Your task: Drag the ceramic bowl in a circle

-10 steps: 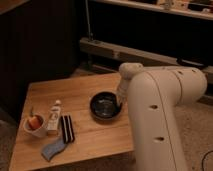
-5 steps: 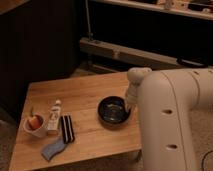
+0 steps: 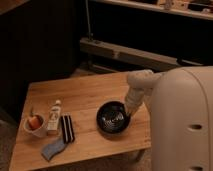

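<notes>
The ceramic bowl [image 3: 113,119], glossy black, round and shallow with faint ridges inside, sits on the wooden table [image 3: 85,92] near its front right part. My white arm reaches down from the right. The gripper [image 3: 129,114] is at the bowl's right rim, touching or just inside it. The arm's wrist covers most of the gripper.
At the table's left stand a small white cup [image 3: 34,124] with orange contents, a white bottle [image 3: 54,116] lying flat, a black rectangular item [image 3: 67,128] and a blue cloth [image 3: 52,149]. My white body [image 3: 185,125] fills the right. A metal rail [image 3: 130,54] runs behind the table.
The bowl has slid to the right and then toward the table's front edge, with the gripper staying at its right rim. The other items have not moved.
</notes>
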